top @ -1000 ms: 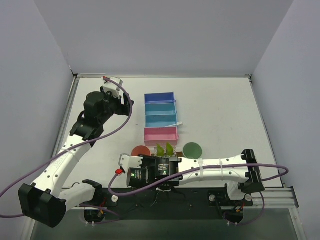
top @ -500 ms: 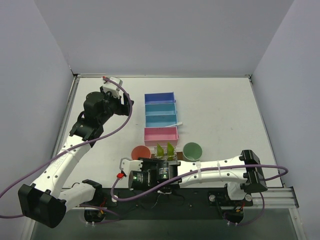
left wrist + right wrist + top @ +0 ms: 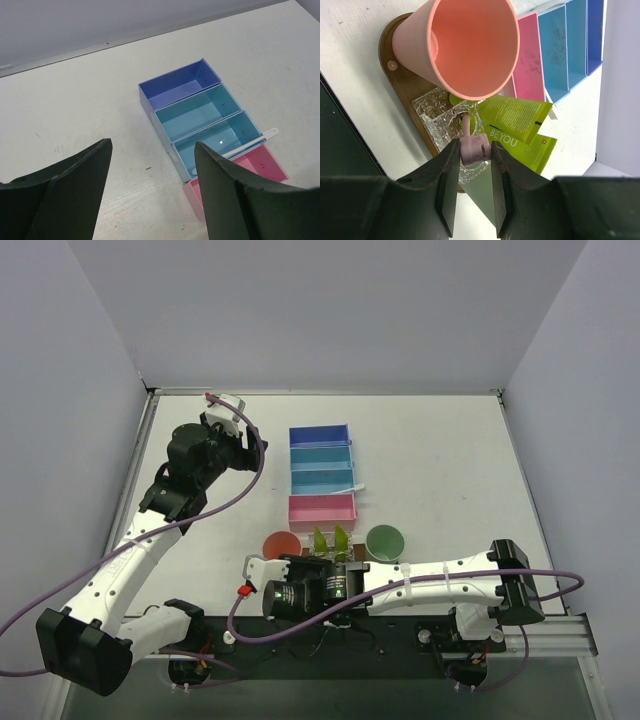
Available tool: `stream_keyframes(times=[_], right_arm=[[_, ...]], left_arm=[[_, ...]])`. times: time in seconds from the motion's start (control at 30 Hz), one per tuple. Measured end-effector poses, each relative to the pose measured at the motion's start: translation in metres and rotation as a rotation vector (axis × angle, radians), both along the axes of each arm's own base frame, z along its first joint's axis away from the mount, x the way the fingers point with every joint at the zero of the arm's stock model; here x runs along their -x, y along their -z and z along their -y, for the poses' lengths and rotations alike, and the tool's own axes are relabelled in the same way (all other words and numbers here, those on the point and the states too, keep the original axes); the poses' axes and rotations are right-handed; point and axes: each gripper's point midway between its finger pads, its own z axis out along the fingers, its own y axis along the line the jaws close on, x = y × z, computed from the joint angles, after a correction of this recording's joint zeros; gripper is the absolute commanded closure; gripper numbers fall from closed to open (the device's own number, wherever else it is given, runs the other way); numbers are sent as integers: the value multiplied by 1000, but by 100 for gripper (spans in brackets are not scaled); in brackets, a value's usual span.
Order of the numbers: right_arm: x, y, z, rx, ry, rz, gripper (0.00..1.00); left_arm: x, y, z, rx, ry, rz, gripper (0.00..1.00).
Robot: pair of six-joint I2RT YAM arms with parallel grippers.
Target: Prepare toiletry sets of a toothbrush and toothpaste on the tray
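My right gripper (image 3: 475, 150) is shut on the thick end of the pale pink toothbrush (image 3: 466, 125), which points down into the clear holder (image 3: 437, 117) on the dark-brown tray (image 3: 402, 85). Two yellow-green toothpaste tubes (image 3: 517, 117) (image 3: 532, 147) stand in that holder; the top view shows them too, the tubes (image 3: 330, 538) poking out beside the right arm. A white toothbrush (image 3: 250, 144) lies across the rim of the bins, also visible from above as the white toothbrush (image 3: 345, 490). My left gripper (image 3: 152, 147) hangs open over bare table, left of the bins, holding nothing.
A salmon cup (image 3: 470, 45) stands on the tray's left end and a mint-green cup (image 3: 385, 540) at its right. Behind the tray sit a blue bin (image 3: 320, 436), teal bins (image 3: 320, 468) and a pink bin (image 3: 322, 508). The right arm hides most of the tray from above.
My right gripper, still shut on the pink toothbrush, has moved slightly down. The left arm has not moved.
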Motion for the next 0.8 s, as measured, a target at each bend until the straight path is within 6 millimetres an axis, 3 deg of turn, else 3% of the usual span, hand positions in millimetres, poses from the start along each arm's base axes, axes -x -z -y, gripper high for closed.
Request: stream_keyframes(times=[0.43,0.57,0.8], right_arm=[[1,-1,1,-12,-2,-5,66],[3,-5,1,-38,-11,-22,53],[9,-12,1,-90,-35,-64,46]], left_arm=[[0,0,0,0,0,0,23],[0,0,0,0,0,0,23],[0,0,0,0,0,0,23]])
